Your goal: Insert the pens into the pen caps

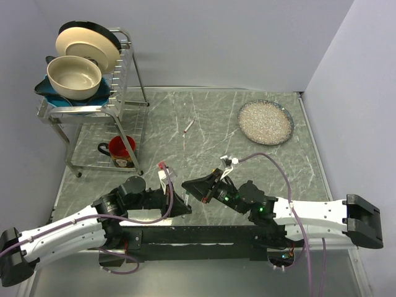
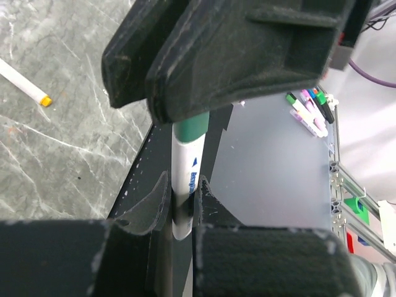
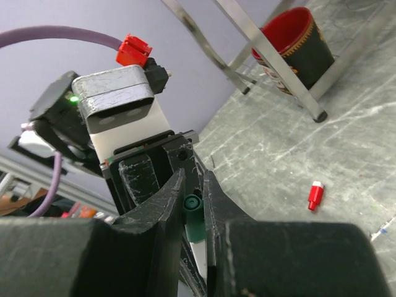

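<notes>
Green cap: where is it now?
In the right wrist view the green cap sits pinched in the right claw, atop the white pen the left claw holds.

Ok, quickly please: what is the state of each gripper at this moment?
Left gripper: jaws closed on the white pen.
Right gripper: jaws closed on the dark green cap on that pen's end.

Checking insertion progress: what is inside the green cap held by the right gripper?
The white pen, clamped by the left gripper, runs up into the green cap. Its tip is covered by the cap, so seating depth cannot be judged.
</notes>
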`<state>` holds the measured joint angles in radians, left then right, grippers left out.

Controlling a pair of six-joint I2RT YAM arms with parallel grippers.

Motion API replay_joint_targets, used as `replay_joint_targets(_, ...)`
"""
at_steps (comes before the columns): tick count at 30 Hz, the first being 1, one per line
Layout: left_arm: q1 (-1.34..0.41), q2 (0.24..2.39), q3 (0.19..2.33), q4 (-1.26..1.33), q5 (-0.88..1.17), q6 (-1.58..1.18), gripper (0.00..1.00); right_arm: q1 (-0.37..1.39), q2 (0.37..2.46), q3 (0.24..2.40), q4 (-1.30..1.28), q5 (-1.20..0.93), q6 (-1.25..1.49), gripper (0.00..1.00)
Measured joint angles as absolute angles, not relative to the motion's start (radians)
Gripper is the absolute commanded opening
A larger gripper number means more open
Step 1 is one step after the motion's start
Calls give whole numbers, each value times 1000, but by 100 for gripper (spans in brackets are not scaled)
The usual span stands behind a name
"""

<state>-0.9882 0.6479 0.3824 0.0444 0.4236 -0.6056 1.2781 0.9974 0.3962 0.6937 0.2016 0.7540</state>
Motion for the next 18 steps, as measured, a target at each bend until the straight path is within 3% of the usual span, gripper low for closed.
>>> replay_joint_targets(8,-967,694,461,-77,428,-576,1,1365,1021,514,487,394,758,0)
replay_joint_targets(18,-893,684,462,-151,543,-564,1,1392,1040,458,570,431,763,0)
